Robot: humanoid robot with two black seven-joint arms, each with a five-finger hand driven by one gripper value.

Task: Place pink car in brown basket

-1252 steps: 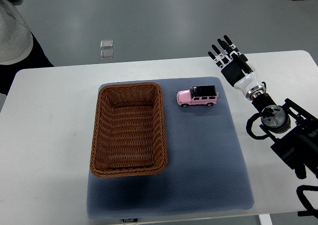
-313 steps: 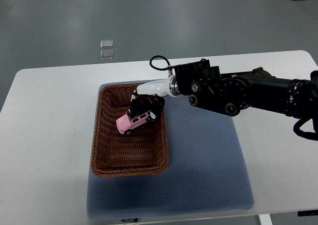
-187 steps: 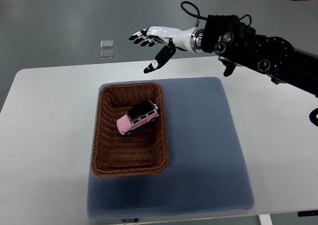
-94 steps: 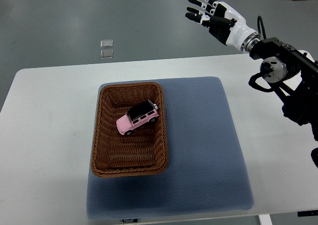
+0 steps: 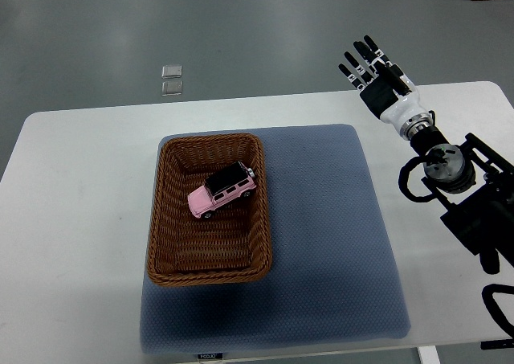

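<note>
Inside the brown wicker basket [image 5: 165, 247], toward its far half, the pink car [image 5: 222, 190] with a black roof lies at a slant on the woven floor. That basket sits on the left part of a blue-grey mat [image 5: 337, 251], which covers the middle of the white table [image 5: 80, 219]. Well apart, over the table's far right edge, the right robot hand [image 5: 376, 81] has its fingers [image 5: 354, 65] spread straight and grips nothing.
</note>
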